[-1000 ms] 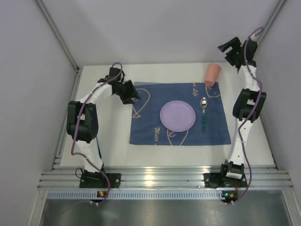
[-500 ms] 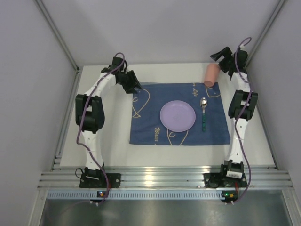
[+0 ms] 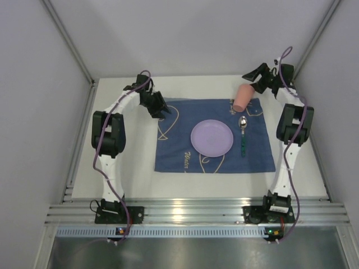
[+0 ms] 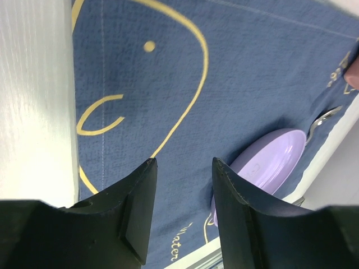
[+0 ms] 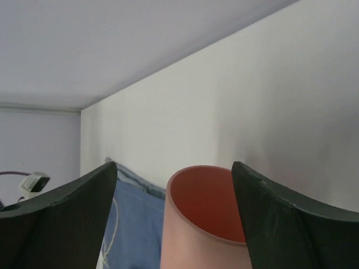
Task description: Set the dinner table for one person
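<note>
Tabletop inspection: the dinner table (image 3: 134, 168), a matte white surface with aluminium rails, carries a dark-blue cloth (image 3: 185, 151) laid flat at its centre between the two arms. On the cloth, a lilac plate (image 3: 212, 138) sits roughly in the middle. A spoon (image 3: 243, 134) with a green handle lies just to the right of the plate, bowl pointing to the far side. A pink cup (image 3: 242, 98) is at the far right corner of the cloth, mouth open toward the right wrist camera; it lies on its side. Right gripper (image 5: 174, 167): jaws spread wide, one on either side of the cup. A clear gap shows on one side, the other finger lies close against the rim, and no firm grip is evident. Left gripper (image 4: 184, 162): jaws partly apart with nothing between them, positioned over the far left corner of the cloth, beside bare table. It is not touching the cloth.
</note>
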### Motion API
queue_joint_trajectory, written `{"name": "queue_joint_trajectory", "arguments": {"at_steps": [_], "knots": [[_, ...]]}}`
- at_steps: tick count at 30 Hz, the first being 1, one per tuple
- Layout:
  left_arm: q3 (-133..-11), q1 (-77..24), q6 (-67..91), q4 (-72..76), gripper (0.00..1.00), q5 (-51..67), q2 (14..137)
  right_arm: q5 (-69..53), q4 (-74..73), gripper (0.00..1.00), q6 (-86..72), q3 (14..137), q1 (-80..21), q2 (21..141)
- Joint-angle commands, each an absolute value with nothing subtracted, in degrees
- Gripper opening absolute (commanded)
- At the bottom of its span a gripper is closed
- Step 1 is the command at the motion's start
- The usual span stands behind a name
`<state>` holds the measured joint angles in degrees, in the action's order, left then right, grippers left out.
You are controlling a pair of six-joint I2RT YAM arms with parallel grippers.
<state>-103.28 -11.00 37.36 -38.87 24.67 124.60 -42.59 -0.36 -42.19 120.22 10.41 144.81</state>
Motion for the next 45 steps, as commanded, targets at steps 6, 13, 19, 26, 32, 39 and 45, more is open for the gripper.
{"name": "queue_joint_trajectory", "arguments": {"at_steps": [6,13,19,26,32,39,45], "knots": [[-95.11,-11.25,36.47,-33.58,0.49,26.81,116.99,-47.46,-2.45,0.83,-37.54,106.1,8.44,122.97],[-90.53,-11.25,36.04,-30.85,0.48,27.68,113.65,-46.59,-7.99,0.79,-31.74,93.88,5.89,114.53],[-87.1,-11.25,35.25,-30.23,0.48,27.95,110.83,-42.98,-9.49,0.8,-28.3,99.11,7.63,117.58],[-84.38,-11.25,34.28,-30.15,0.48,26.9,107.58,-40.87,-9.93,0.82,-31.2,109.68,12.65,125.76],[-81.65,-11.08,34.01,-30.32,0.47,24.44,104.68,-40.51,-15.82,0.83,-29.89,113.55,13.54,131.65],[-79.54,-10.99,34.72,-29.44,0.47,23.9,103.88,-42.89,-15.91,0.84,-28.3,110.22,11.16,133.5],[-79.19,-10.99,34.54,-29.09,0.46,24.61,104.76,-44.21,-15.82,0.84,-28.74,108.55,10.37,131.5]]}}
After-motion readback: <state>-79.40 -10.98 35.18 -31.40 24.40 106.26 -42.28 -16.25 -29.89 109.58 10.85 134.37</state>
